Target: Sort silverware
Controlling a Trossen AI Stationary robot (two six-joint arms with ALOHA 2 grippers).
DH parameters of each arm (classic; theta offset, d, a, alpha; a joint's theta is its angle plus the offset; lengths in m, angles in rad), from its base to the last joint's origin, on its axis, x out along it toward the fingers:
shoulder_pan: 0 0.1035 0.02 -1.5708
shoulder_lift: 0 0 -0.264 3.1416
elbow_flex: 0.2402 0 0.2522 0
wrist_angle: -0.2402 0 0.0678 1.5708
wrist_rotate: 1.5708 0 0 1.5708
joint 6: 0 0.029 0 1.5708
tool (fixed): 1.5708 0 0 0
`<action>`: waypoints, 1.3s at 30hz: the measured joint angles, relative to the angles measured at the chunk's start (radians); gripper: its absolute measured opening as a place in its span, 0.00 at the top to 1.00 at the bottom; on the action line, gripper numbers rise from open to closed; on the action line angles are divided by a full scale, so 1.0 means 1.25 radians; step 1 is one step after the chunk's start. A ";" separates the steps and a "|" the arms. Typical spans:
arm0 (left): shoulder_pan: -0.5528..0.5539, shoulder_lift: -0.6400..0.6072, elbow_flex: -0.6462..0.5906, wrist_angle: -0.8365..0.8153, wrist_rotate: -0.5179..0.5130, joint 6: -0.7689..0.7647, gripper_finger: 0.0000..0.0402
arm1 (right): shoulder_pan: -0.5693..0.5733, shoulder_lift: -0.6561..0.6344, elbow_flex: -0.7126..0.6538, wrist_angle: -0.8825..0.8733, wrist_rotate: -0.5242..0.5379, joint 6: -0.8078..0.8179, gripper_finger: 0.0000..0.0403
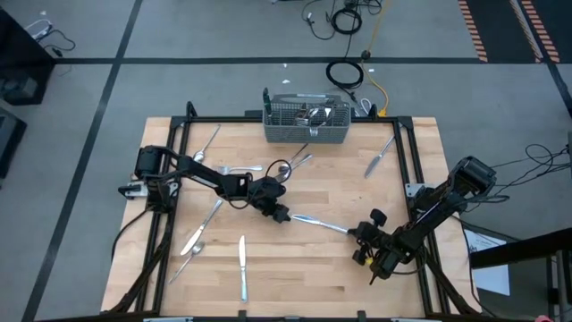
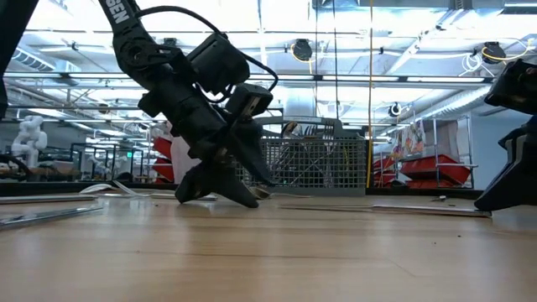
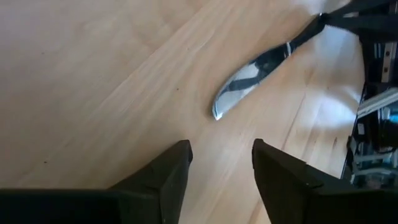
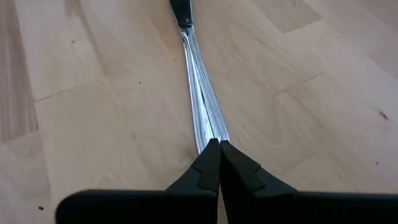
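A table knife [image 1: 322, 224] lies on the wooden table between my two grippers. In the left wrist view its blade [image 3: 244, 84] points at my left gripper [image 3: 220, 163], which is open, low over the table [image 2: 220, 195], with the blade tip just ahead of its fingers and not between them. My right gripper [image 4: 216, 152] is shut on the knife's handle; in the high view it sits at the knife's right end [image 1: 361, 235]. More silverware lies scattered: spoons and forks [image 1: 288, 166], a knife [image 1: 380, 156], another knife [image 1: 241, 266]. My right gripper pinches the free end of the knife's handle [image 4: 208, 132] between its two fingertips [image 4: 210, 163]. It comes slanting down from the table's right side, with the fingers along the knife. The handle runs straight away from the fingers, low over the wood; the blade end rests on the table.
A grey wire-mesh basket [image 1: 307, 131] stands at the table's far edge with some silverware in it. A fork [image 1: 207, 143] and spoons [image 1: 191, 243] lie on the left half. Black frame rails [image 1: 407, 152] run along the table's sides.
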 joint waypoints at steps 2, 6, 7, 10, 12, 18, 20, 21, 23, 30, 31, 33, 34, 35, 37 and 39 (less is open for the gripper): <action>0.000 0.000 -0.001 0.007 -0.012 -0.021 0.52 | -0.002 0.000 0.000 0.000 -0.001 0.000 1.00; 0.000 0.001 -0.002 0.018 -0.027 -0.058 0.51 | -0.005 0.001 -0.001 0.004 0.009 -0.002 1.00; -0.001 0.001 -0.002 0.017 -0.034 -0.061 0.51 | -0.008 0.001 -0.002 0.007 0.009 -0.002 1.00; -0.001 0.000 -0.011 0.034 -0.062 -0.114 0.51 | -0.013 0.001 -0.011 0.025 0.013 -0.013 1.00; -0.001 0.006 -0.012 0.040 -0.076 -0.140 0.51 | -0.018 0.001 -0.011 0.027 0.013 -0.021 1.00; -0.006 0.029 -0.011 0.078 -0.094 -0.188 0.51 | -0.022 0.001 -0.011 0.027 0.014 -0.030 1.00; -0.006 0.032 -0.010 0.082 -0.098 -0.194 0.51 | -0.022 0.001 -0.011 0.027 0.014 -0.030 1.00; -0.006 0.032 -0.010 0.082 -0.098 -0.194 0.51 | -0.022 0.001 -0.011 0.027 0.014 -0.030 1.00; -0.006 0.032 -0.010 0.082 -0.098 -0.194 0.51 | -0.023 0.001 -0.011 0.027 0.014 -0.032 1.00; -0.013 0.032 -0.010 0.082 -0.097 -0.198 0.51 | -0.038 0.002 -0.013 0.030 0.024 -0.044 1.00; -0.015 0.032 -0.010 0.082 -0.097 -0.199 0.51 | -0.043 0.002 -0.013 0.032 0.024 -0.050 1.00; -0.015 0.032 -0.010 0.082 -0.096 -0.199 0.51 | -0.051 0.002 -0.013 0.039 0.026 -0.066 1.00; -0.015 0.032 -0.010 0.081 -0.096 -0.199 0.51 | -0.055 0.002 -0.013 0.045 0.026 -0.077 1.00; -0.015 0.032 -0.010 0.081 -0.096 -0.199 0.51 | -0.059 0.002 -0.013 0.053 0.026 -0.088 1.00; -0.015 0.032 -0.010 0.078 -0.096 -0.199 0.51 | -0.068 0.003 -0.013 0.068 0.024 -0.107 1.00; -0.016 0.032 -0.010 0.077 -0.096 -0.199 0.51 | -0.076 0.003 -0.013 0.072 0.023 -0.116 1.00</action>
